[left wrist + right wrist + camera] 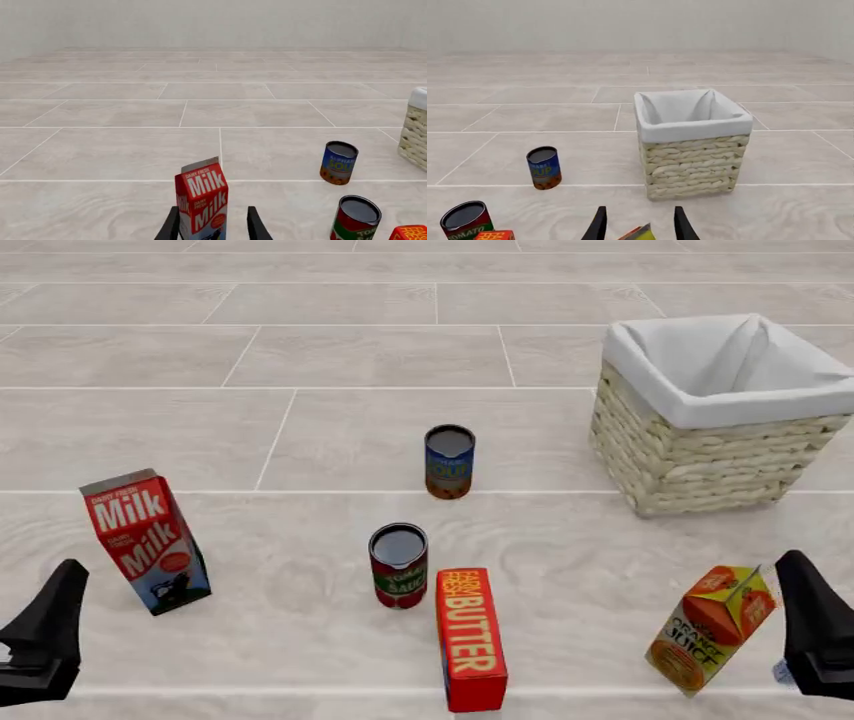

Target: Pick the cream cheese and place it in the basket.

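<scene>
The wicker basket [694,455] with white cloth lining stands at the far right; it also shows in the right wrist view [694,155]. I cannot make out the cream cheese for sure: only a small pale blue-white sliver [779,672] peeks out beside my right gripper [814,625]. That gripper is open and empty at the near right, just to the right of the orange juice carton [710,628]. My left gripper [51,628] is open and empty at the near left, a little in front and to the left of the milk carton [144,540]. In both wrist views the fingers [257,225] [680,222] stand apart.
A blue soup can [450,461] stands mid-table and a red tomato can [398,565] nearer. The long red-orange butter box [471,635] lies in front of the tomato can. A tiled floor surface stretches beyond.
</scene>
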